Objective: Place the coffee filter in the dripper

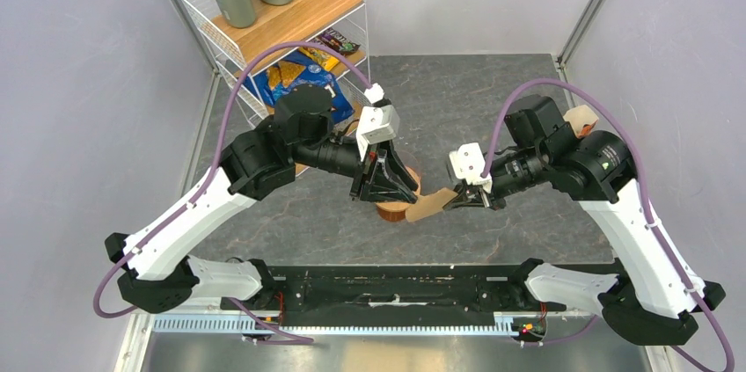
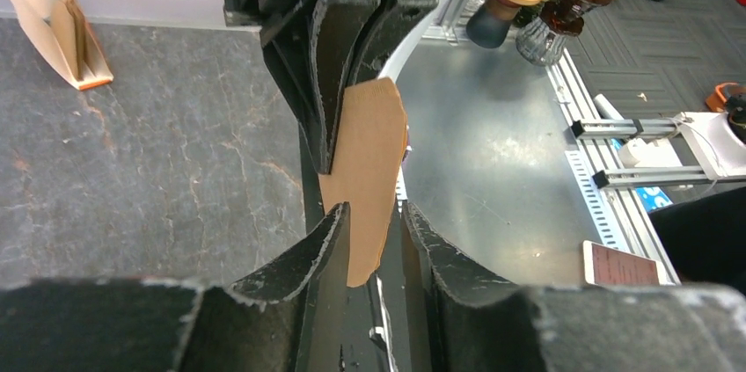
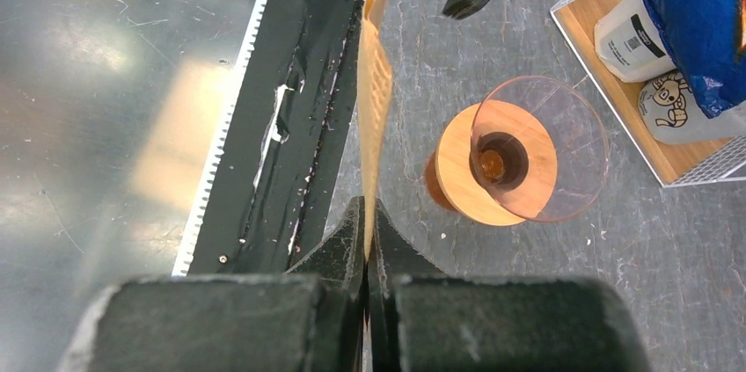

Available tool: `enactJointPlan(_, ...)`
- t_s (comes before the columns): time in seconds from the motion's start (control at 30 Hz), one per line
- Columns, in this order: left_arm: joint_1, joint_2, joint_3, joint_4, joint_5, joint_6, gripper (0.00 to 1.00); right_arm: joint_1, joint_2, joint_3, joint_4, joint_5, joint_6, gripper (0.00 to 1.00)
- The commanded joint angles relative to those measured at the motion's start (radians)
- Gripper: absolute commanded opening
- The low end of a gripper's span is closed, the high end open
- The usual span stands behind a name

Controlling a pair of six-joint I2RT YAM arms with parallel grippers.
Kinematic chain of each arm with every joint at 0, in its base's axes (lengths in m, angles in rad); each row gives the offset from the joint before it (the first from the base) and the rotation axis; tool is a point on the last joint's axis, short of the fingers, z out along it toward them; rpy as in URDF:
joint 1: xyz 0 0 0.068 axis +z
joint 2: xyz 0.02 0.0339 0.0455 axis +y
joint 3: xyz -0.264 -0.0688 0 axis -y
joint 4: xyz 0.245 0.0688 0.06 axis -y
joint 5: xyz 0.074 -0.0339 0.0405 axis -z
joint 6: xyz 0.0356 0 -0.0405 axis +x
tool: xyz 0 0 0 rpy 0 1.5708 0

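The coffee filter point(image 1: 428, 207) is a flat light-brown paper piece held in the air between the two arms. My right gripper point(image 1: 459, 199) is shut on one edge of it; in the right wrist view the filter point(image 3: 374, 99) is edge-on, rising from the gripper point(image 3: 368, 214). My left gripper point(image 2: 374, 222) is open, its fingers on either side of the filter's point(image 2: 365, 170) other end, with a gap on the right side. The clear pink dripper point(image 3: 563, 152) sits on a wooden ring point(image 3: 457, 170) over an amber beaker point(image 3: 433, 187), just under the left gripper point(image 1: 400, 194).
A wire shelf point(image 1: 290, 29) with bottles and snack bags stands at the back left, close behind the dripper. The orange-and-cream filter pack point(image 1: 581, 117) stands behind the right arm and shows in the left wrist view point(image 2: 62, 29). A black rail point(image 1: 396, 288) runs along the front edge.
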Motion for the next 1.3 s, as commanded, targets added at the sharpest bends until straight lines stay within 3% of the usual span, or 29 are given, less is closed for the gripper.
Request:
enactJointPlan(0.0, 0.001, -0.036, -0.036, 0.034, 0.061, -0.006, 0.36, 0.004, -0.015, -0.001, 0.021, 0.009, 0.008, 0.0)
enactJointPlan(0.4, 0.0, -0.016, -0.033, 0.077, 0.107, -0.035, 0.24, 0.007, -0.013, -0.002, 0.011, 0.012, -0.03, 0.0)
enactJointPlan(0.67, 0.001, -0.001, -0.024, 0.085, 0.107, -0.05, 0.03, 0.011, -0.009, 0.004, 0.011, 0.012, -0.029, 0.0)
enactJointPlan(1.27, 0.0, 0.041, -0.013, 0.087, 0.058, -0.088, 0.02, 0.035, -0.013, -0.004, 0.04, 0.02, -0.053, 0.0)
